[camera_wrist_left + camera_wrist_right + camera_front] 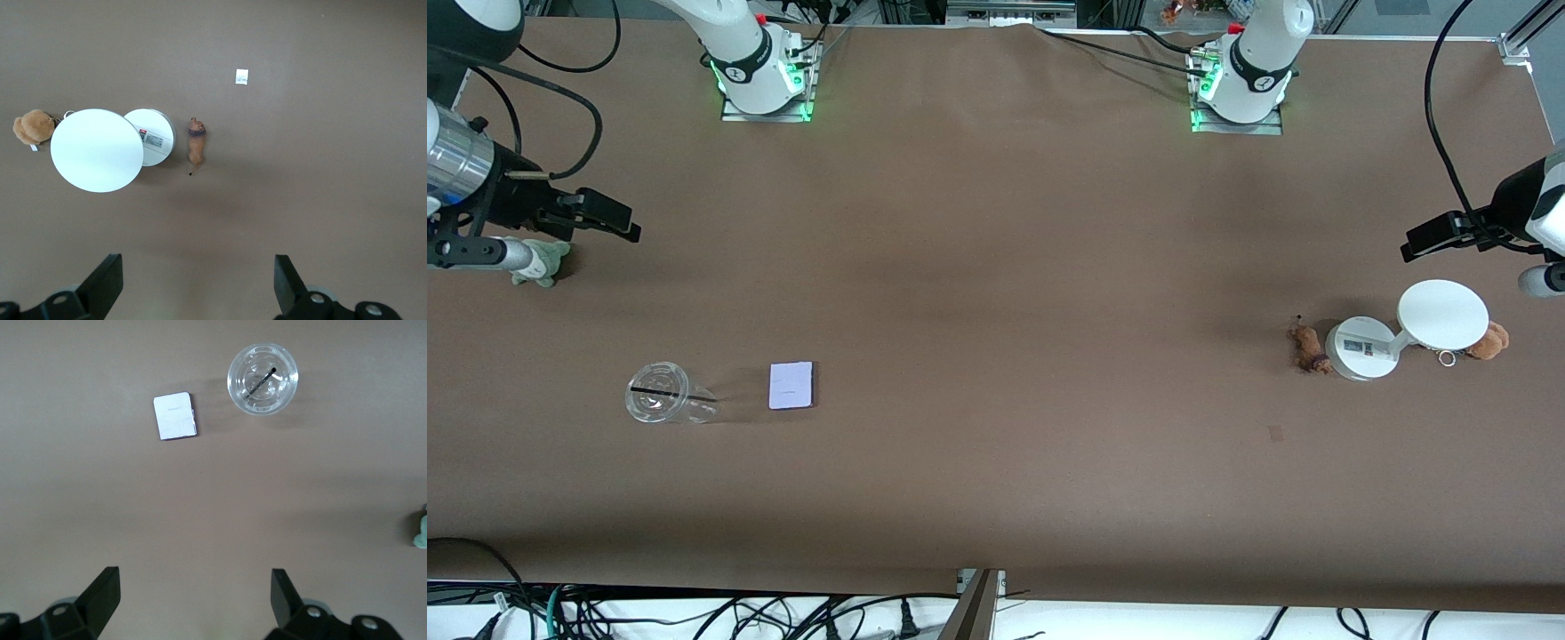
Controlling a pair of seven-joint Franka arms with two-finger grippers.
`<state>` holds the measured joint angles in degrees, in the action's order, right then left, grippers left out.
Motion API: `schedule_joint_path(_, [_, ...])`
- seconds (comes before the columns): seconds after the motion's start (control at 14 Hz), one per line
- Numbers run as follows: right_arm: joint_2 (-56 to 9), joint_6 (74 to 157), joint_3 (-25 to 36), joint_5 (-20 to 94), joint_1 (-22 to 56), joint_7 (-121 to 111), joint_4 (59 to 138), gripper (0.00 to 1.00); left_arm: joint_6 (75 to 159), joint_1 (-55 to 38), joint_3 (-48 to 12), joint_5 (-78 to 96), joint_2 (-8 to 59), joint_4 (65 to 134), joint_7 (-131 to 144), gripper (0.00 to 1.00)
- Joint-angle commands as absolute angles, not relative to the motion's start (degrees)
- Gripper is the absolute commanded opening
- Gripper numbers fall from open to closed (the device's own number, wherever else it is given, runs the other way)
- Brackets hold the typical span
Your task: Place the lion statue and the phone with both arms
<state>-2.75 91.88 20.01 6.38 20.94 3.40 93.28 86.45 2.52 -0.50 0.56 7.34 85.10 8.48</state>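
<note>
The lion statue, a tiny reddish-brown figurine, lies on the table toward the left arm's end, touching or almost touching a white two-disc gadget; it also shows in the left wrist view. The phone, a flat pale lavender rectangle, lies toward the right arm's end and shows in the right wrist view. My left gripper hangs open and empty, high over bare table close to the lion. My right gripper hangs open and empty, high over bare table close to the phone.
A clear plastic cup stands upright beside the phone. A grey-green plush sits under the right arm. The white two-disc gadget and a tan plush sit beside the lion. A small tag lies nearer the camera.
</note>
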Motion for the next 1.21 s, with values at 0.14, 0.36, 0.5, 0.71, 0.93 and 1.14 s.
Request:
schedule_joint_path(0.14, [-0.79, 91.41, 19.51, 4.13, 21.18, 4.31, 94.57, 1.0, 85.87, 2.64, -0.62, -0.35, 8.35, 83.41, 7.38, 1.0])
schedule_joint_path(0.36, [-0.88, 91.5, 17.25, 4.13, 17.95, 3.61, 94.57, 1.0, 85.87, 2.64, -0.62, -0.44, 8.35, 83.41, 7.38, 1.0])
schedule_joint_path(0.5, [-0.79, 91.41, 9.62, 4.13, 10.4, 3.43, 94.57, 1.0, 85.87, 2.64, -0.62, -0.35, 8.44, 83.41, 7.38, 1.0])
schedule_joint_path(0.71, [-1.05, 91.84, 8.61, 3.69, 9.84, 2.9, 94.4, 1.0, 85.78, 2.64, -0.62, -0.53, 9.05, 81.83, 7.38, 1.0])
schedule_joint_path(0.93, [-1.67, 91.93, 8.17, 1.23, 10.72, 2.81, 92.56, 1.0, 85.17, 2.64, -0.62, -0.53, 9.14, 81.74, 7.38, 1.0])
schedule_joint_path(1.14, [-3.69, 91.5, 8.09, 1.23, 11.86, 2.73, 89.48, 1.0, 85.17, 2.64, -0.62, -0.53, 9.14, 81.74, 7.38, 1.0])
